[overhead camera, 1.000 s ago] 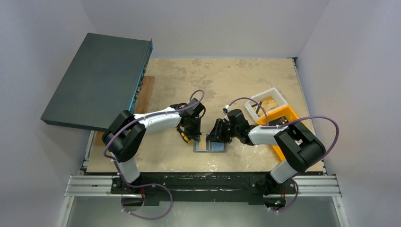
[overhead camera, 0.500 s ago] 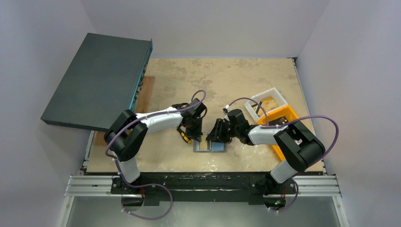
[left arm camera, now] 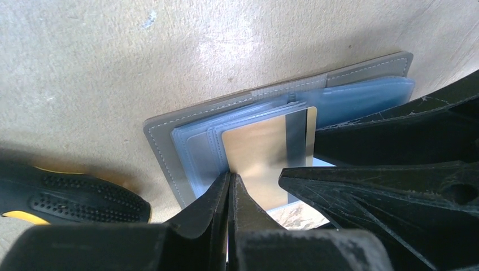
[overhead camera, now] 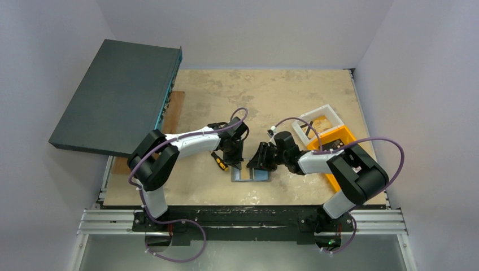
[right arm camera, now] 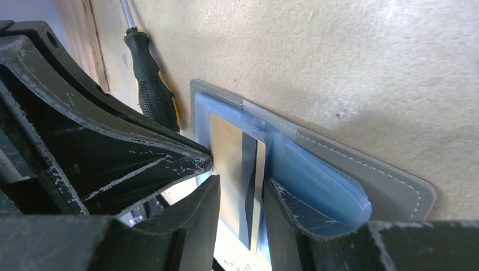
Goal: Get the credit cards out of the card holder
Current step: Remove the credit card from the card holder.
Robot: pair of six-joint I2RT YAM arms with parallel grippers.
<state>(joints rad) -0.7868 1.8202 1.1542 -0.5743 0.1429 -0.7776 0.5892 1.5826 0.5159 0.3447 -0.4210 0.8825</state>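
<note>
Card holder [overhead camera: 251, 175] lies open flat near the table's [overhead camera: 282, 96] front edge, between both arms. Gold card [left arm camera: 262, 152] is partly out of its blue sleeve; no card is fully out yet.

Right gripper [right arm camera: 240, 192] is narrow and, as I read it, straddles that card without gripping it. Left gripper [left arm camera: 229, 189] is closed, tips at the card's corner.

Screwdriver [right arm camera: 149, 84] lies just beside the holder on the left. Bare table beyond.

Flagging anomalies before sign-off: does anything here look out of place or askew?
The large dark box sits askew, overhanging the table on the left. A screwdriver lies beside the card holder. The gold card sticking out is just mid-removal.
</note>
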